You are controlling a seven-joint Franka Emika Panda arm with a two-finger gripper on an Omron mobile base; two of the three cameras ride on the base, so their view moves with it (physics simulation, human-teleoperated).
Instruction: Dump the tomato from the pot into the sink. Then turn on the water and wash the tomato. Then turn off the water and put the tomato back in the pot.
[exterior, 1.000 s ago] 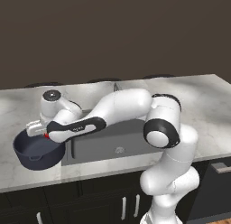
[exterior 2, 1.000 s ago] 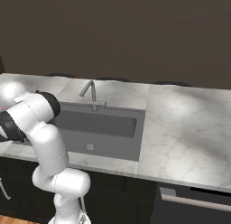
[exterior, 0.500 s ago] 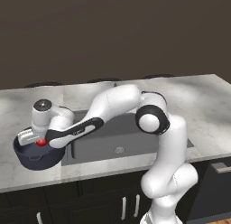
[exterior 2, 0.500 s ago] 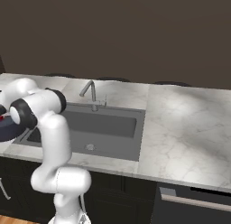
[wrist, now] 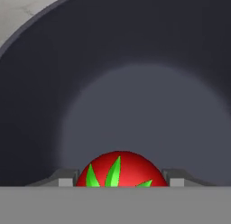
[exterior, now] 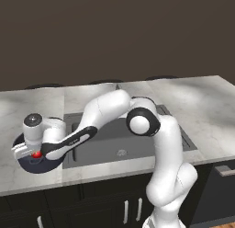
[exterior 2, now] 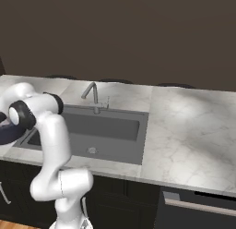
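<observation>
The tomato, red with a green top, sits between my gripper's two fingertips, which press on its sides. Behind it curves the dark inner wall of the pot. In the left base view the gripper reaches down into the pot on the counter left of the sink, with the tomato red under the hand. In the right base view the pot peeks out dark behind the arm at the left edge.
The sink is a dark basin with a round drain, and a thin grey faucet stands at its back rim. Marble counter stretches wide to the sink's right. Dark cabinets run below.
The arm has swung left and down, carrying the tomato from over the back part of the pot toward its front. The jaws have kept the same width.
</observation>
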